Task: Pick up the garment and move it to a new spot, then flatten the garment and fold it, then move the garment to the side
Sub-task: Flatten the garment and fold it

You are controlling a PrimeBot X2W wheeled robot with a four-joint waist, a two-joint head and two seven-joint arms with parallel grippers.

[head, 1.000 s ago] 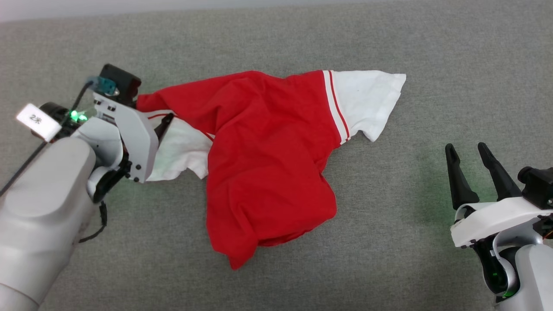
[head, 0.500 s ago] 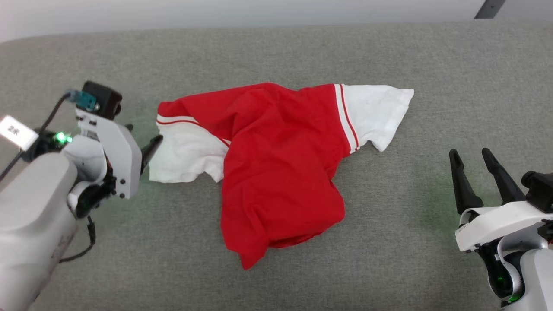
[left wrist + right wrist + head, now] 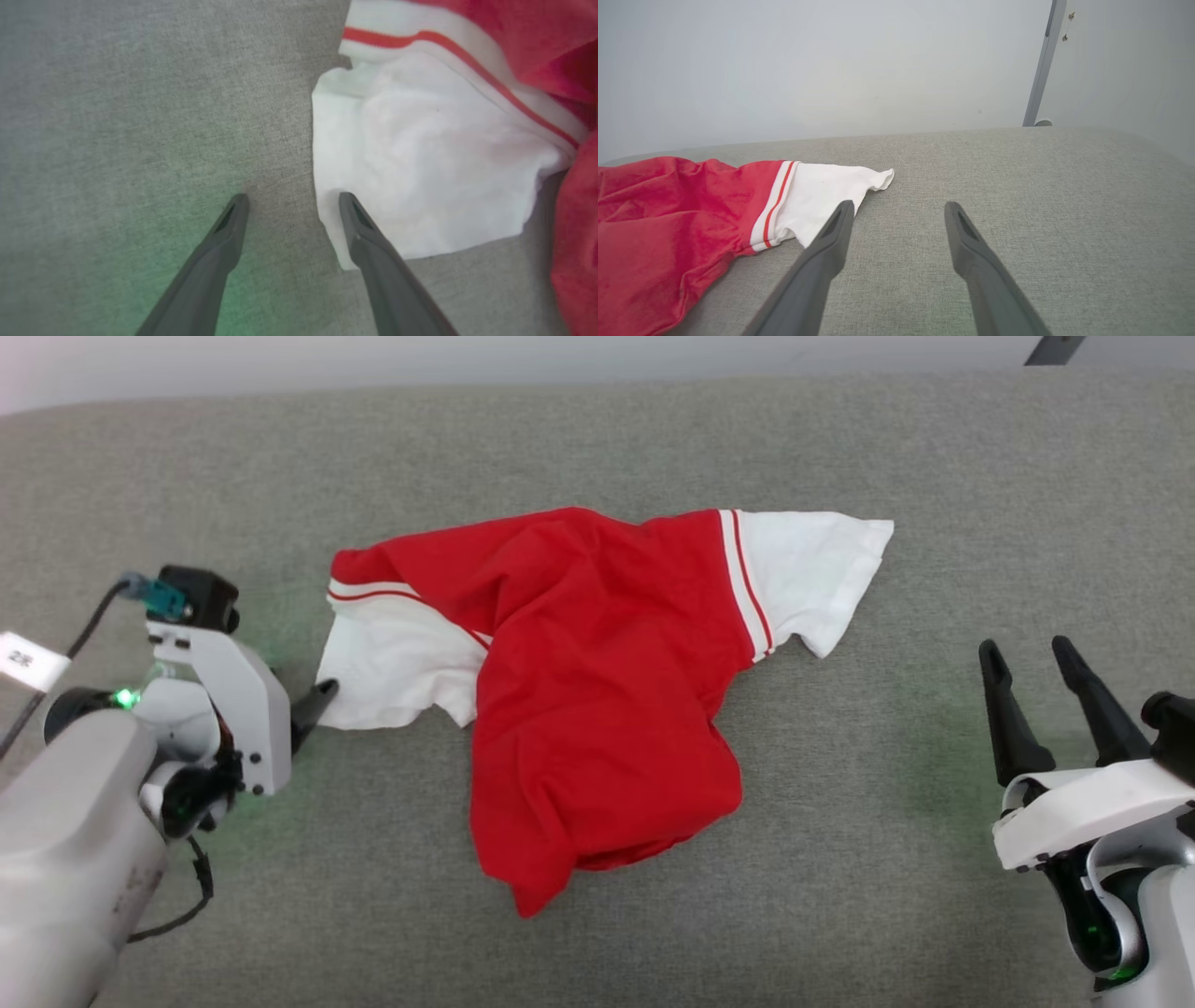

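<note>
Grey fabric surface (image 3: 840, 915) backed by a pale wall (image 3: 784, 70) and thin grey post (image 3: 1040, 70).

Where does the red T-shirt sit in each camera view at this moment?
Head view: garment at centre, crumpled, one white sleeve toward each side.
Left wrist view: garment along the right side, white sleeve nearest.
Right wrist view: garment at lower left, white sleeve pointing right.
Shared landmark: the grey fabric surface under it.

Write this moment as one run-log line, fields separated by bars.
garment: crumpled on grey surface | left tool: open, at white sleeve edge, empty | right tool: open, apart from garment
</note>
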